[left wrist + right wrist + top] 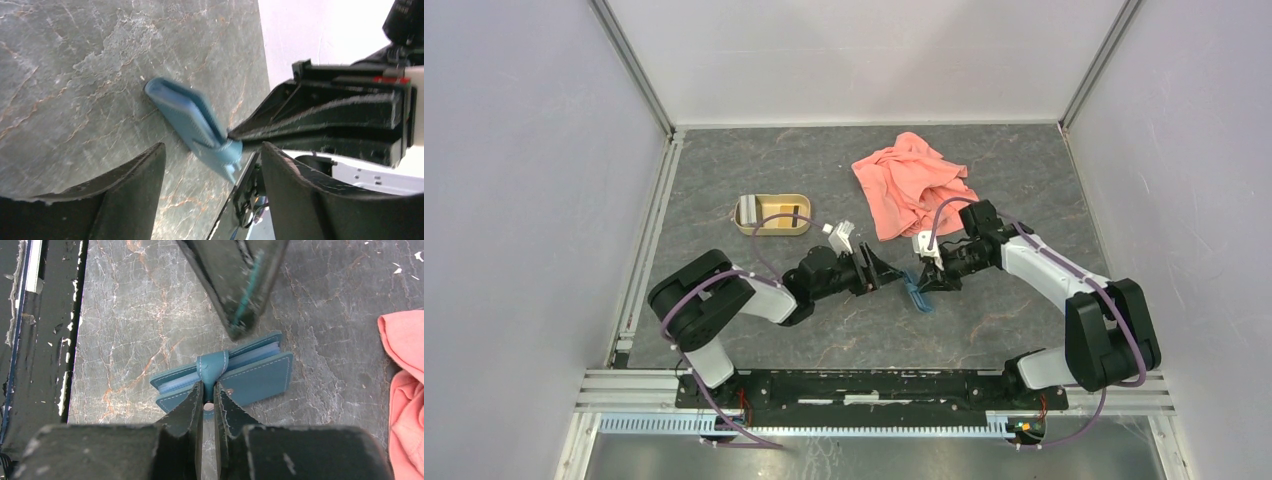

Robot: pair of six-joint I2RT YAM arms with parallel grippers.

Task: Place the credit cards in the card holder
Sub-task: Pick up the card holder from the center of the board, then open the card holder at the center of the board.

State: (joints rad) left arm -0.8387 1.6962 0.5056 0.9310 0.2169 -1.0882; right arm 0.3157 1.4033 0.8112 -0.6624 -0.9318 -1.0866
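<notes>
Worktop (754, 160): grey marbled surface, both arms reaching in toward the centre.

Card holder (255, 377): teal-blue, at mid-worktop between the two arms' tips and near of the salmon-pink cloth (909, 185), well apart from it. The covers are splayed slightly, with lighter blue pockets showing between them. The strap with the round snap wraps over one long edge. Neither end touches the worktop. Cannot tell whether the strap end is raised.

Right fingers (187, 410): clenched almost together on the card holder's snap strap, with the snap just visible in the narrow slit between them. The left wrist view agrees: the black tips meet at the strap (231, 148).

Left fingers (135, 185): spread wide and released, with nothing between them. They sit just left of the card holder and point at it but do not touch it. In the right wrist view one left fingertip hangs just beyond the holder's far cover.

Tan tray (774, 231): far left of centre, well apart from the holder. The credit cards (782, 208) lie inside as flat orange-tan pieces. They are too small in the top view to count.

Small whitish items (839, 236): the camera mount and cable plug on the left arm's wrist.
</notes>
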